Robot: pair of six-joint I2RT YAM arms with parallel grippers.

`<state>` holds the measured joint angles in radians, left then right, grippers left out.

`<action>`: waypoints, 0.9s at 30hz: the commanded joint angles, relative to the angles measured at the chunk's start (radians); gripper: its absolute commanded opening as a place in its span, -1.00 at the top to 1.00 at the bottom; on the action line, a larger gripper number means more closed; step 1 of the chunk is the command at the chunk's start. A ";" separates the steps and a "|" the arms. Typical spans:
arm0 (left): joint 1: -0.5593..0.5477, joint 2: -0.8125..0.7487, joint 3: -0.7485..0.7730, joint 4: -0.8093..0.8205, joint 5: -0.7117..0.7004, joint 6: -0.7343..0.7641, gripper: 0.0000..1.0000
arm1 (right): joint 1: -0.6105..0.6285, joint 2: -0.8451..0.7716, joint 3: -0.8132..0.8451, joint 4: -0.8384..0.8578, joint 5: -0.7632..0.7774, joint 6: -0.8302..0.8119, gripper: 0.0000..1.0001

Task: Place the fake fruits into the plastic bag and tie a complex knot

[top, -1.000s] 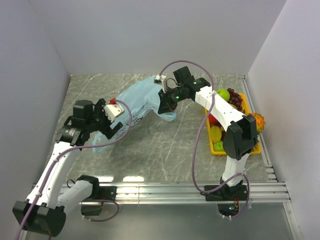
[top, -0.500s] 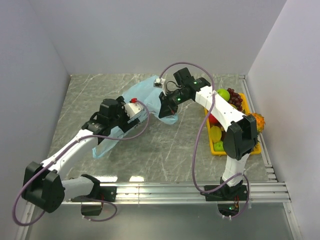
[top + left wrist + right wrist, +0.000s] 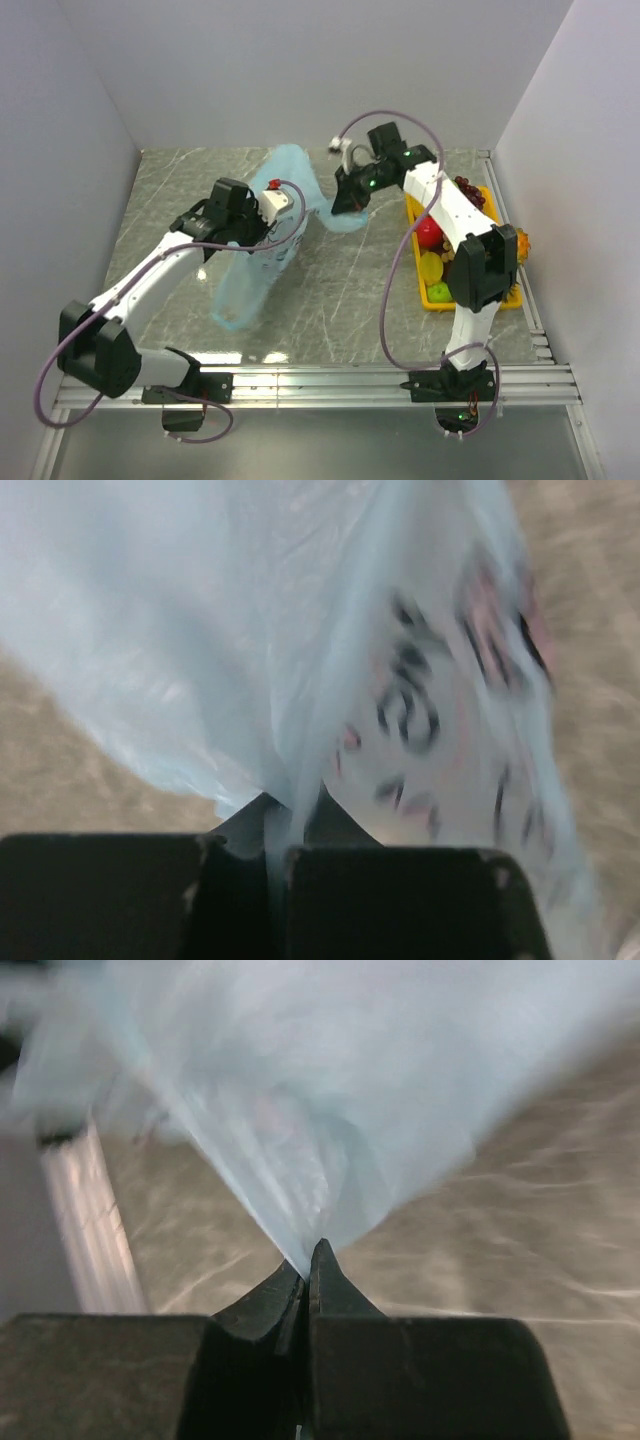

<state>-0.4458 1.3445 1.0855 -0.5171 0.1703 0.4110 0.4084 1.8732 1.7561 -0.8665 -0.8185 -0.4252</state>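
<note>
Tension across the plastic bag (image 3: 262, 262) looked like the main hazard. The bag hung clear of the bench (image 3: 340, 290) near its middle, stretched between both arms, with its lower end drooping toward the near left. The left gripper (image 3: 268, 208) was clenched on a gathered fold of the printed film, which ran straight down between its jaws in the left wrist view. The right gripper (image 3: 347, 192) was pinched shut on a bunched point of the far right part of the bag, the film fanning away from its closed tips. Both wrist views were blurred, so I could not tell whether either pinch was on a handle or on the body of the bag.

The fake fruits (image 3: 431, 236) lay in the yellow tray (image 3: 432, 303) at the right edge, well apart from the bag, so by my judgement loading had not begun.

Several things could go wrong. If the arms pulled apart too hard, the thin film might tear at either pinch. If the grip covered only one layer, the mouth would probably stay collapsed rather than open. With both grippers occupied, neither was free to fetch fruit, and letting go on one side would likely drop the bag into a heap. The slack lower end could also snag on the left arm.
</note>
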 commanded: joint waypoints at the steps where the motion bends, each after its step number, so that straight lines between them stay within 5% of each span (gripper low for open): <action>1: -0.008 -0.119 0.054 -0.237 0.159 -0.168 0.99 | -0.071 0.078 0.149 0.133 0.062 0.088 1.00; 7: -0.048 -0.076 0.077 -0.279 0.313 -0.484 0.99 | -0.036 0.243 0.410 0.178 -0.008 0.183 0.83; 10: -0.047 -0.032 0.088 -0.244 0.252 -0.647 0.99 | -0.019 0.271 0.508 0.188 -0.022 0.268 -0.27; 14: -0.044 -0.042 0.068 -0.152 0.150 -0.681 0.99 | -0.028 0.152 0.362 0.208 0.057 0.302 -0.80; 22: -0.024 -0.018 0.031 -0.046 0.101 -0.729 0.99 | -0.062 -0.331 -0.154 0.374 0.153 0.276 -0.76; 27: -0.024 0.024 0.030 0.000 0.092 -0.758 0.99 | -0.008 -0.418 -0.152 0.250 -0.004 0.226 -0.65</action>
<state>-0.4698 1.3529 1.1183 -0.5915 0.2787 -0.3084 0.3534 1.4811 1.5936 -0.5945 -0.7246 -0.1585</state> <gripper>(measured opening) 0.012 0.828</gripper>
